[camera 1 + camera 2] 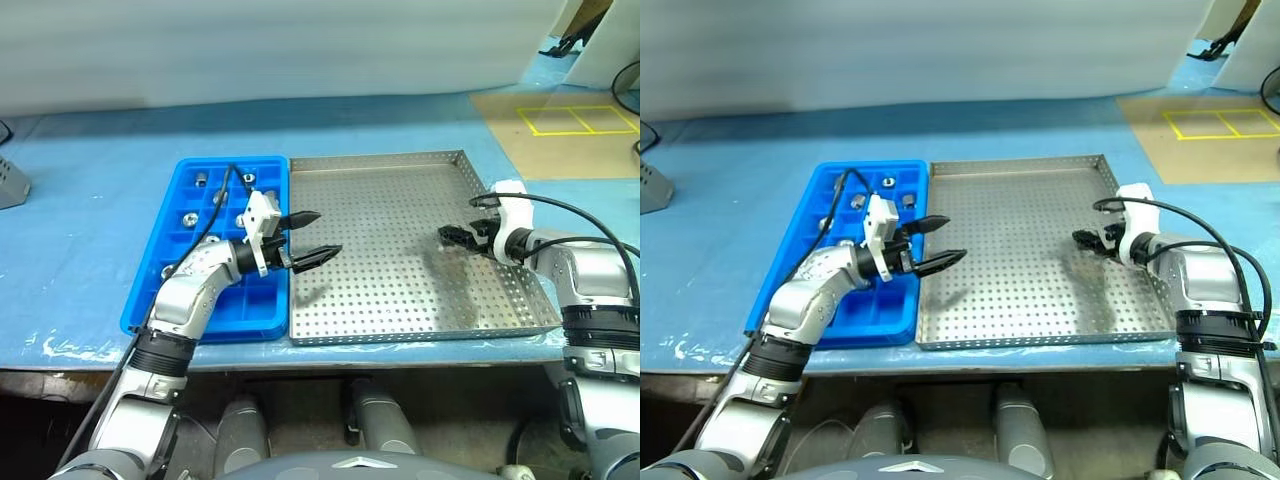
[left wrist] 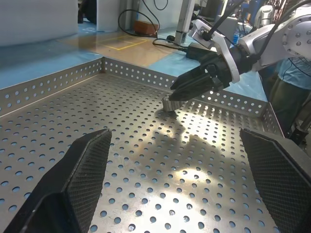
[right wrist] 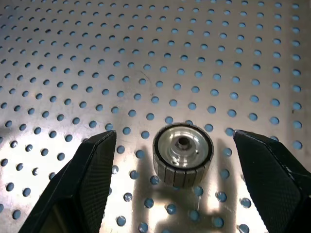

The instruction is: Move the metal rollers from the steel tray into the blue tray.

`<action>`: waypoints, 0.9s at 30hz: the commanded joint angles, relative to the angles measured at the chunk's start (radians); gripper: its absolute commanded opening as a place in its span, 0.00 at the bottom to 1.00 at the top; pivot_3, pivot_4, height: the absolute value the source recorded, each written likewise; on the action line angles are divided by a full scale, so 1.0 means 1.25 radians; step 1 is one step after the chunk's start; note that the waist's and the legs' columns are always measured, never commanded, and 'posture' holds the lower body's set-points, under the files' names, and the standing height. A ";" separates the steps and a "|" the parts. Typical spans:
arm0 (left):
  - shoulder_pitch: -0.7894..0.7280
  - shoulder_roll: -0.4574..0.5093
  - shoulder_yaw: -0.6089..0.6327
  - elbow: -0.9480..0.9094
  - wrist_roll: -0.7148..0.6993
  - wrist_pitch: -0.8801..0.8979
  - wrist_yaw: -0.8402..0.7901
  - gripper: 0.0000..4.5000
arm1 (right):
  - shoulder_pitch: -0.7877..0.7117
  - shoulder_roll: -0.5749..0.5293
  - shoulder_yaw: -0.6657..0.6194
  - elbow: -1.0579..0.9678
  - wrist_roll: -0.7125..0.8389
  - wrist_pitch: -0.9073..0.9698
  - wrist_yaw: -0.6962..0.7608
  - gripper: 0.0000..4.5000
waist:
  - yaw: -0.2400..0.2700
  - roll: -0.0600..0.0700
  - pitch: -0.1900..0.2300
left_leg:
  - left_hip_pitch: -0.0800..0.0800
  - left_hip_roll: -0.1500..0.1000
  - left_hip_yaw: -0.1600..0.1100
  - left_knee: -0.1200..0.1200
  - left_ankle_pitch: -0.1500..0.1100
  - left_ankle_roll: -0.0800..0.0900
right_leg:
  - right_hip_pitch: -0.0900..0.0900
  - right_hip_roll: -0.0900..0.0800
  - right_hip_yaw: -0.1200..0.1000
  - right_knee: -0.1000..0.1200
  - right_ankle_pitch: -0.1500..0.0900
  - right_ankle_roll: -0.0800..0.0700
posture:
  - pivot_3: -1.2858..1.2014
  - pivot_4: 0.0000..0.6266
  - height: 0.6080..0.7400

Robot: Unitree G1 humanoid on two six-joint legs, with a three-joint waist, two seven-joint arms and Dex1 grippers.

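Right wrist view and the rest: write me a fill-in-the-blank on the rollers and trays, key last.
1. One metal roller lies on the steel tray, between the open fingers of the ____ tool.
2. The other rollers sit in the ____ tray.
3. The left tool hangs open over the ____ tray.

Missing: right; blue; steel

Near half of the blue tray (image 1: 160, 290) covered by the left arm, rollers in its far compartments (image 1: 201, 180) too small to be counted, roller on the steel tray (image 1: 1040, 320) hidden behind the right claw (image 1: 1087, 240) from the head views, steel tray cut off on all sides in the right wrist view.
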 commanded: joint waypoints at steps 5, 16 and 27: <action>0.010 0.003 0.016 -0.033 -0.002 -0.009 0.012 1.00 | -0.045 -0.010 0.069 0.092 -0.033 -0.029 0.008 0.69 | 0.002 0.000 0.000 | -0.001 0.000 0.000 0.000 0.000 0.000 | 0.000 0.000 0.000 0.000 0.000 0.000 | 0.39 0.24 1.00; 0.020 0.007 0.021 -0.044 -0.004 -0.009 0.024 1.00 | -0.072 -0.014 0.076 -0.002 0.001 0.007 0.049 0.36 | 0.002 0.000 0.000 | -0.001 0.000 0.000 0.000 -0.001 0.001 | 0.000 0.000 0.000 -0.001 0.000 0.000 | 0.40 0.24 1.00; 0.111 0.030 0.057 -0.147 0.013 -0.005 0.110 1.00 | -0.224 0.024 0.251 -0.044 0.039 -0.052 0.267 0.36 | 0.014 0.000 0.000 | -0.001 0.001 0.000 -0.001 -0.001 0.001 | -0.001 0.000 -0.001 0.000 0.000 0.000 | 0.48 0.24 1.00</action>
